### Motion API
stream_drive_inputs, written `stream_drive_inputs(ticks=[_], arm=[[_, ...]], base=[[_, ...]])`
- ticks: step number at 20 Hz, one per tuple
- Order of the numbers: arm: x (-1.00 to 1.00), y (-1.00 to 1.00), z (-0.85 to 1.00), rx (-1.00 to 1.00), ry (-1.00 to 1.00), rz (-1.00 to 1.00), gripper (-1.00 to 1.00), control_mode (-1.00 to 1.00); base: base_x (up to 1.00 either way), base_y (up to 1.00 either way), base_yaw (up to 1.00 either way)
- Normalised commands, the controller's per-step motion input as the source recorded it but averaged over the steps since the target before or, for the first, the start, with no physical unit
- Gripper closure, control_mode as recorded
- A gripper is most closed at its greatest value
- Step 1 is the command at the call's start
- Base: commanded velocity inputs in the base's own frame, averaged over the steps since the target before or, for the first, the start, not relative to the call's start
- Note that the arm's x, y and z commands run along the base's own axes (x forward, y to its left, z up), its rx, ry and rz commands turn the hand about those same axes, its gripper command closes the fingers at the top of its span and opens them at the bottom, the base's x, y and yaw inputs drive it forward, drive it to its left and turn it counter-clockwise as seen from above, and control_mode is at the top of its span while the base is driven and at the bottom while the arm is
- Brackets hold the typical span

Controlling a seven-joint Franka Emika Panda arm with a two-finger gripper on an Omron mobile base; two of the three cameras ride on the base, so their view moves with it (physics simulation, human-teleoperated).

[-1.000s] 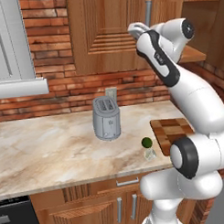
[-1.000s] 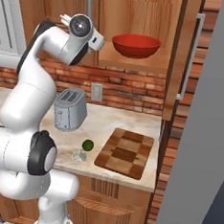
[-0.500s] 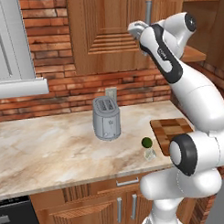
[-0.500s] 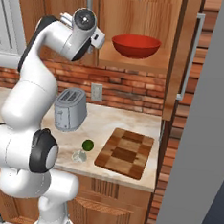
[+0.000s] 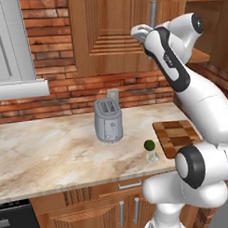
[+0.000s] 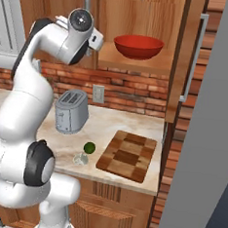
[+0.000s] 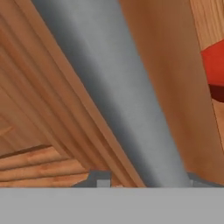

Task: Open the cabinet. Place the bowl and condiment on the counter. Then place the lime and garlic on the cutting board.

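The cabinet's left door [image 5: 108, 37] is slightly ajar. My gripper [image 5: 149, 31] is at its silver bar handle [image 5: 153, 12]. In the hand view the handle [image 7: 131, 96] runs between my gripper's [image 7: 148, 180] two tips; the right tip is against it and the left tip stands a little off, so the gripper is open. The right door [image 6: 187, 54] is swung open, and the red bowl [image 6: 138, 46] sits on the shelf behind it. The lime [image 5: 149, 145] and the pale garlic [image 5: 152, 157] lie on the counter [image 5: 52, 146] left of the cutting board [image 5: 177, 137]. The condiment is out of view.
A silver toaster [image 5: 108, 120] stands on the counter by the brick wall, under the left door. A pale grey-white unit [image 5: 11, 45] hangs at the left. A tall grey panel [image 6: 206, 143] bounds the right side beyond the open door.
The arm's upper joints have shifted slightly. The hand stays at the left door's handle. Nothing on the counter or shelf has moved.
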Motion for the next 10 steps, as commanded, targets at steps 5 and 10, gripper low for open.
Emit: stream_drive_inputs(ticks=[5, 10], arm=[[-0.55, 1.0, -0.17, -0.02, 0.0, 0.0, 1.0, -1.0], [-0.48, 1.0, -0.17, -0.03, 0.0, 0.0, 1.0, -1.0]], base=[[0.0, 0.0, 0.0], [0.0, 0.0, 0.0]])
